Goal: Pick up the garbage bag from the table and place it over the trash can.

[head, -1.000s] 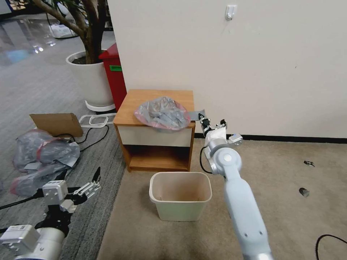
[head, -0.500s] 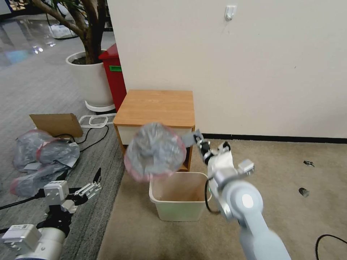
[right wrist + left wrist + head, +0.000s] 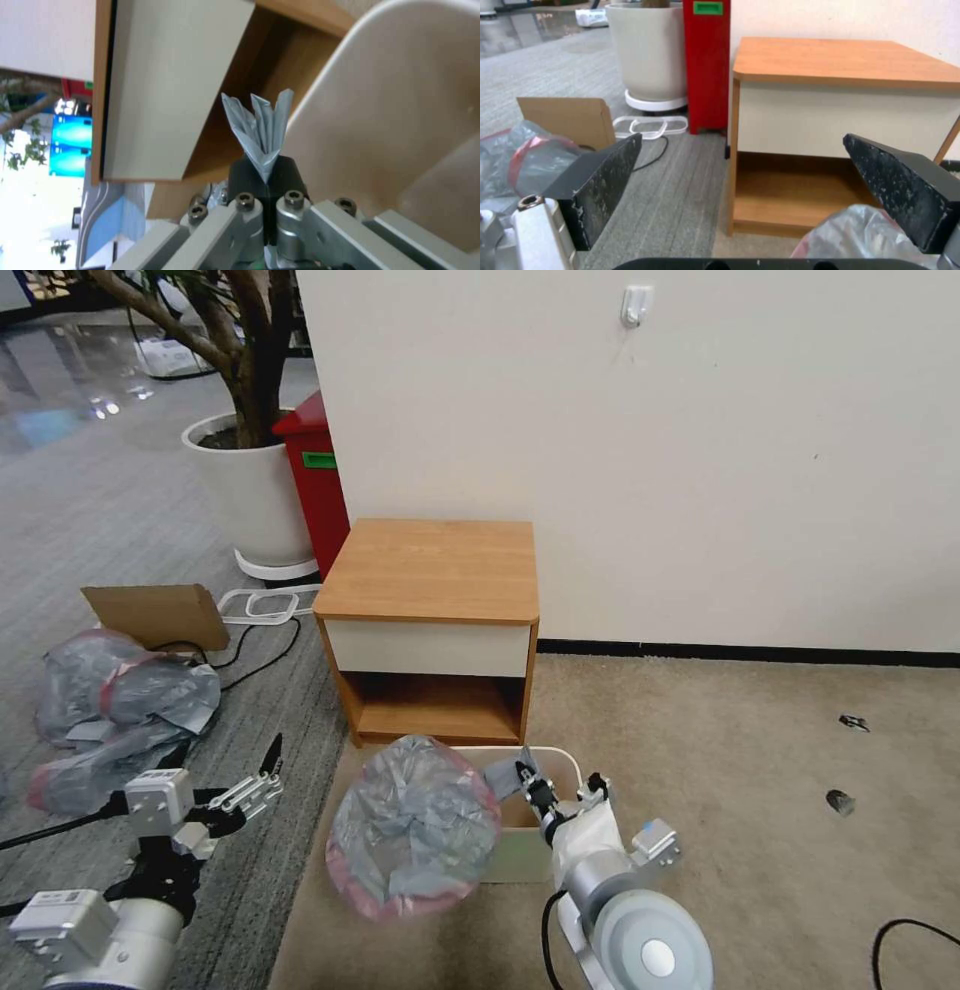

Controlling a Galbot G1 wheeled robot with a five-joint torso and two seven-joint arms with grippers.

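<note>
The garbage bag, crumpled grey plastic with a pink-red rim band, hangs in the air in front of the trash can's left half. My right gripper is shut on a folded corner of the bag, just above the cream trash can; the can's inner wall is close beside the fingers. The table stands behind the can, its top bare. My left gripper is held low at the left, open, with nothing in it; between its fingers the table and an edge of the bag appear.
A heap of similar grey bags and a piece of cardboard lie on the floor at the left. A red bin and a white plant pot stand beyond the table. The wall runs behind. Beige carpet extends to the right.
My right arm has drawn the bag off the table top, down and toward me, to the trash can. The left arm has stayed put.
</note>
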